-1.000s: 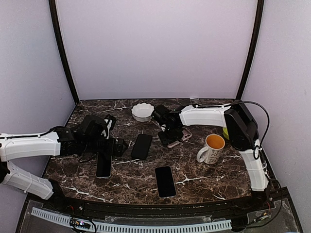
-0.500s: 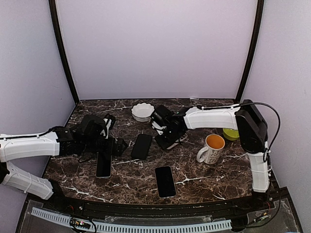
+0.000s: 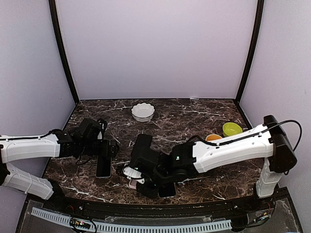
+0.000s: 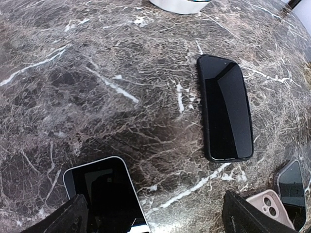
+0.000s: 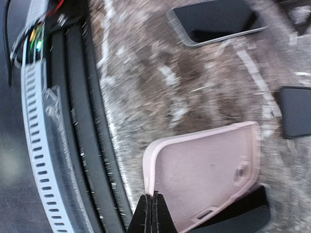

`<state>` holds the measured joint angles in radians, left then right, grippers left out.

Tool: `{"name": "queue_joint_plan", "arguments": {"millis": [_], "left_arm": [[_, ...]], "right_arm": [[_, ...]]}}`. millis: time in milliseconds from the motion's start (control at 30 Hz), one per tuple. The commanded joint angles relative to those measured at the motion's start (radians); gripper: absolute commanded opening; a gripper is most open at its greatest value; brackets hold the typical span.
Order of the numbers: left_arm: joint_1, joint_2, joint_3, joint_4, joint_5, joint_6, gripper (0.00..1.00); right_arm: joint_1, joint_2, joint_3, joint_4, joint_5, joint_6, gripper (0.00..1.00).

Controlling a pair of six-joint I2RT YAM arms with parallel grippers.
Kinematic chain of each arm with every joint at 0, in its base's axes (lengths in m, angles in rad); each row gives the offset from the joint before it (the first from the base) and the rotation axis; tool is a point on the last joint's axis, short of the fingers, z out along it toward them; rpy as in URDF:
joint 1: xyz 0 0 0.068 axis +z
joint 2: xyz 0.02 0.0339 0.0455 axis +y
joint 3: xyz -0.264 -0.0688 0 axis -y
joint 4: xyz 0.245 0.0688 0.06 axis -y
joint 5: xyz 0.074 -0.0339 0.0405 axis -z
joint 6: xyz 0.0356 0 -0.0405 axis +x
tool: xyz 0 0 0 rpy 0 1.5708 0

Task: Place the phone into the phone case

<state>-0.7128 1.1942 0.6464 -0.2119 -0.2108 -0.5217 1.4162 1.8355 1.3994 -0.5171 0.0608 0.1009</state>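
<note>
Phones: I count three, all lying flat on the dark marble table [image 3: 194,116]. The black phone [image 4: 225,114] is mid-table. The white-rimmed phone [image 4: 104,189] is right below my left gripper. The front phone [image 4: 291,184] sits near the front edge.

Cases: just one, the pink phone case [image 5: 204,174]. It's up over the table by the front edge, between the white-rimmed phone and the front phone. None of the three phones is in it yet.

Right gripper [image 5: 149,204]: fingers clenched tight together, pinching the rim of the pink phone case. The case is lifted off the table.

Left gripper [image 4: 158,221]: spread wide, grasping nothing. It hangs over the table with the end of the white-rimmed phone between the fingers.

Bowls: two. The white scalloped bowl [image 3: 143,112] is at the back, and the green bowl [image 3: 232,129] is off to the right.

Mugs: one mug [image 3: 212,138] with an orange inside, next to the green bowl.

In the way: my right arm is stretched low across the front of the table. From above it hides most of the front phone and nearly all of the mug.
</note>
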Motion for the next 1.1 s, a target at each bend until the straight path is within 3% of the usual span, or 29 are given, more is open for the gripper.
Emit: {"name": "queue_joint_plan", "arguments": {"millis": [0,200,333,433,533,600,733,867,1067], "left_arm": [[0.009,-0.034,-0.024,-0.017,-0.02,-0.033,0.99],[0.009,-0.053,-0.036,-0.027,-0.025,-0.023,0.99],[0.009,-0.048,-0.041,-0.042,-0.041,-0.025,0.99],[0.009,-0.042,-0.051,-0.044,-0.038,-0.035,0.99],[0.011,-0.035,-0.063,-0.047,-0.035,-0.04,0.99],[0.01,-0.035,-0.067,-0.051,-0.039,-0.045,0.99],[0.01,-0.035,-0.068,-0.069,-0.045,-0.048,0.99],[0.011,-0.044,-0.074,-0.073,-0.046,-0.05,0.99],[0.011,-0.045,-0.082,-0.06,-0.038,-0.045,0.99]], "right_arm": [[0.062,0.109,0.022,0.029,-0.09,-0.03,0.0],[0.084,0.147,0.012,-0.038,-0.111,-0.064,0.0],[0.087,0.087,0.013,-0.094,-0.064,-0.05,0.5],[0.081,0.003,-0.023,-0.033,-0.088,-0.01,0.61],[0.035,-0.07,-0.121,0.104,-0.056,0.095,0.6],[-0.036,-0.06,-0.145,0.095,0.051,0.211,0.61],[-0.074,0.079,0.008,-0.188,0.328,0.511,0.97],[-0.071,0.172,0.1,-0.37,0.347,0.688,0.98],[-0.069,0.119,-0.01,-0.272,0.297,0.79,0.97]]}}
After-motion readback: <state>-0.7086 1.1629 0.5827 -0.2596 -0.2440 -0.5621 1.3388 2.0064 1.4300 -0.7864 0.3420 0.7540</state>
